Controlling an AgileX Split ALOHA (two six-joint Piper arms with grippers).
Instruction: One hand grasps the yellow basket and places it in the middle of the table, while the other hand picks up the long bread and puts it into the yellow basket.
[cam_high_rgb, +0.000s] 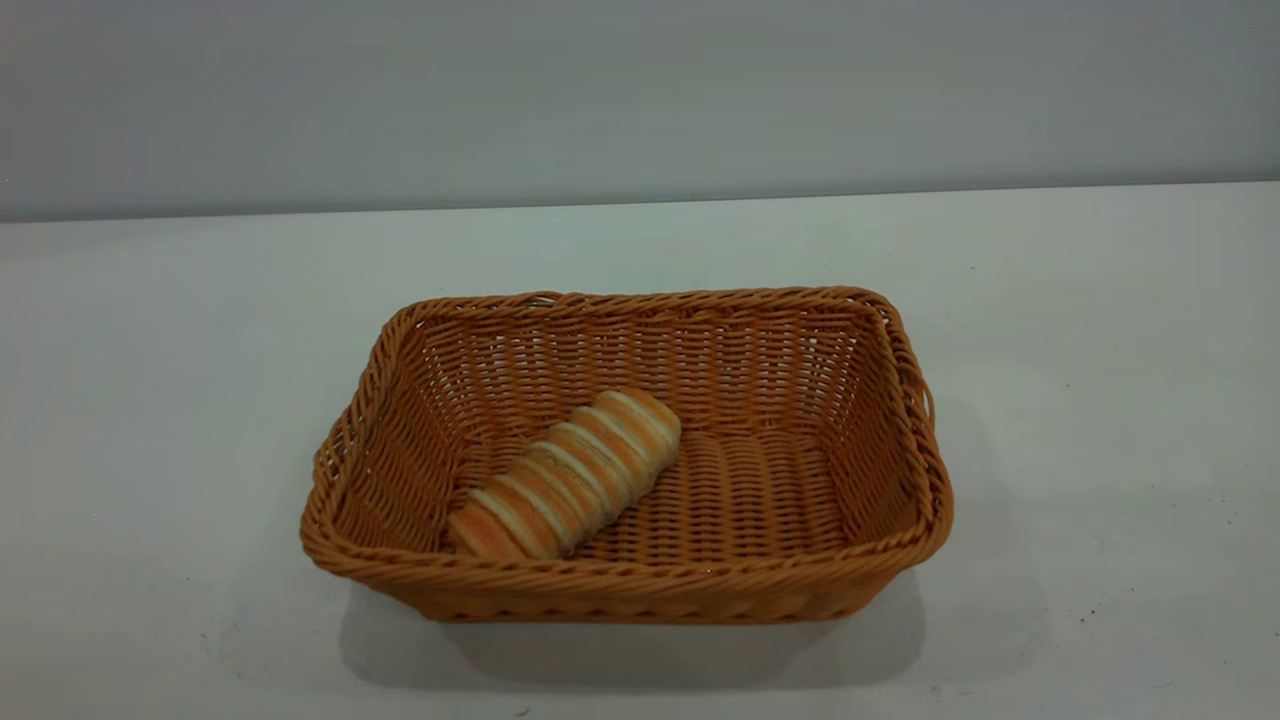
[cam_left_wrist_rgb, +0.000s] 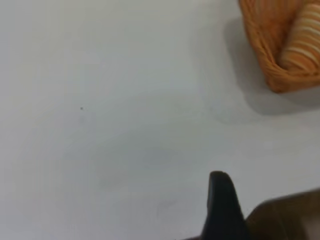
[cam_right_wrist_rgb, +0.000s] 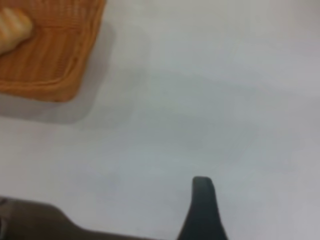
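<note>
Exterior view first: the basket (cam_high_rgb: 627, 455) sits around the middle of the table (cam_high_rgb: 1100, 400), long side facing the camera, flat on its base; the bread (cam_high_rgb: 567, 474) is inside it, lying on the basket floor at a slant, one end tucked into the near-left corner and the other end pointing toward the middle of the basket; it's touching the near wall at that low end as far as I can see. Neither arm shows up in this view at all, just the table and a plain grey wall (cam_high_rgb: 640, 90) behind the far edge.

Left wrist view: mostly bare table (cam_left_wrist_rgb: 110, 110); one corner of the basket (cam_left_wrist_rgb: 280, 65) pokes into the picture with the striped bread (cam_left_wrist_rgb: 302, 42) resting inside against the wall; the left gripper (cam_left_wrist_rgb: 223, 207) is well apart from the basket, hanging over bare table, touching nothing. Only one dark finger (cam_left_wrist_rgb: 222, 200) is visible, plus a brownish bit of the mount beside it, so I honestly can't tell whether the fingers are apart or together.

Right wrist view: same deal from the other side; a corner of the basket (cam_right_wrist_rgb: 50, 60) with a pale blurry end of the bread (cam_right_wrist_rgb: 14, 29) just inside it; the right gripper (cam_right_wrist_rgb: 202, 210) is off over bare table (cam_right_wrist_rgb: 210, 90), well clear of the basket and holding nothing. Again just one dark finger (cam_right_wrist_rgb: 202, 200) shows, so can't tell its state either.
</note>
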